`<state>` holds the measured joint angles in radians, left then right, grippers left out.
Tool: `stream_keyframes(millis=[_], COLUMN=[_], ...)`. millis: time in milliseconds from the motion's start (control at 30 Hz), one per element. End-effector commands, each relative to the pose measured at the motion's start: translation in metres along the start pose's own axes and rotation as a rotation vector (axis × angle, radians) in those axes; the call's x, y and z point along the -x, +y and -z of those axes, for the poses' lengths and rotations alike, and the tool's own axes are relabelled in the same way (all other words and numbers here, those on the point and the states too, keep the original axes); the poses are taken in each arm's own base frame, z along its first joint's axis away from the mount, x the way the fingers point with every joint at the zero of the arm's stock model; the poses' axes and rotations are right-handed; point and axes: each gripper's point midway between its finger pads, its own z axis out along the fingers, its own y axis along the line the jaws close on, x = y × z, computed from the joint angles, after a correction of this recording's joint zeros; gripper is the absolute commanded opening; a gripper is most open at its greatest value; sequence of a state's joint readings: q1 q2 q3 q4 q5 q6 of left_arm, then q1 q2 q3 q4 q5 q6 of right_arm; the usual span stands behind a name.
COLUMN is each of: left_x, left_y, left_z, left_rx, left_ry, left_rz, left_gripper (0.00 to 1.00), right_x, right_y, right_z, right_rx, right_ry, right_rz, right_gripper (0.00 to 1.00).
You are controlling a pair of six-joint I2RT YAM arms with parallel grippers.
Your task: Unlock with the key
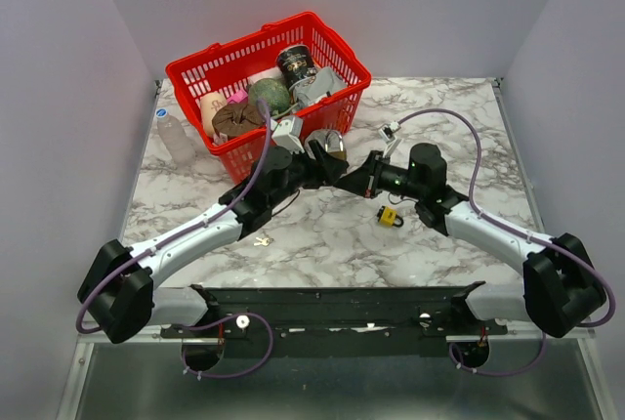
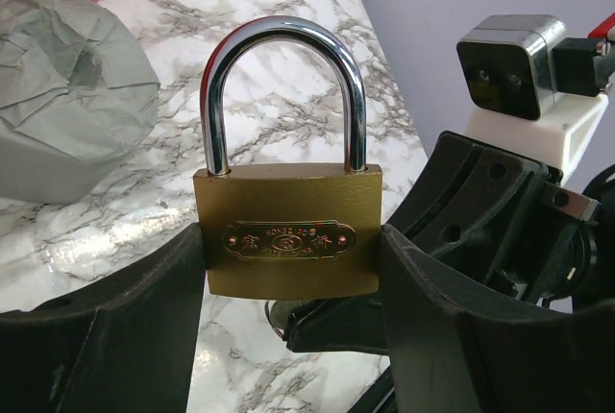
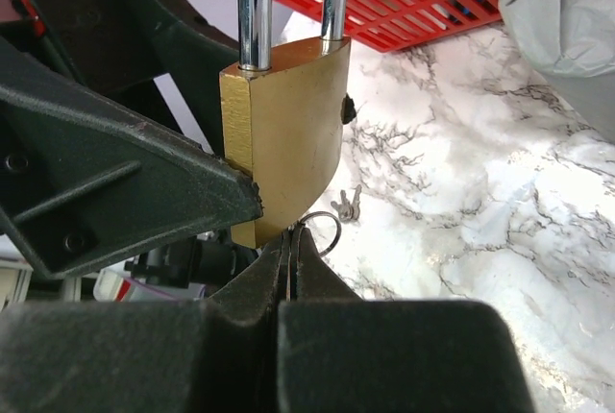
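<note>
The left gripper [image 2: 288,264] clamps the brass padlock [image 2: 286,197] by the two flanks of its body, one dark finger on each side. This holds it upright in the middle of the left wrist view, clear of the marble table [image 1: 322,244]. The right gripper [image 3: 291,245] has its fingers pressed together and comes up from the bottom of its own view to the underside of the lock, pinching the key [image 2: 276,314]. Only a sliver of that metal and a thin wire ring show beneath the brass, so I cannot tell how deep the blade sits in the keyway. The shackle [image 2: 283,34] stands with both legs seated in the body, so the lock reads as closed. The step in hand looks like seating or turning the key. The next move probably calls for a wrist roll of the right arm about the key's axis. Meanwhile the left arm should brace the body so it does not twist along, then the shackle has to be freed. In the top view the pair meets at centre frame. Below and left of them a set of loose keys [image 1: 261,240] lies on the marble, and to the lower right sits a small yellow padlock [image 1: 389,216]. A filled red basket [image 1: 337,105] stands above.
</note>
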<state>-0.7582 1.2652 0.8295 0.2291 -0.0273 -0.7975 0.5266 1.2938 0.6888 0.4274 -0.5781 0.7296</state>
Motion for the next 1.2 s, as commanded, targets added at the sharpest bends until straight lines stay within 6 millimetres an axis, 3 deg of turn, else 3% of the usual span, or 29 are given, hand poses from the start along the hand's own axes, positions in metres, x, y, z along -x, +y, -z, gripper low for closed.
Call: stream_keyframes(millis=[0, 533, 967, 1167], left_x=[-0.029, -0.02, -0.011, -0.015], left_y=[-0.01, -0.025, -0.055, -0.04], left_z=[0.014, 0.023, 0.037, 0.032], left_rx=[-0.072, -0.139, -0.289, -0.199], left_ry=[0.111, 0.073, 0.018, 0.04], left_rz=[-0.022, -0.04, -0.058, -0.066], left_gripper=[0.0, 0.0, 0.0, 0.0], right_x=[0.056, 0.052, 0.047, 0.049], right_y=[0.034, 0.042, 0.035, 0.033], right_z=[0.011, 0.021, 0.023, 0.027], right_rx=[0.128, 0.242, 0.264, 0.209], right_ry=[-0.184, -0.165, -0.144, -0.132], right_rz=[0.161, 0.159, 0.15, 0.221], right_gripper=[0.01, 0.01, 0.01, 0.04])
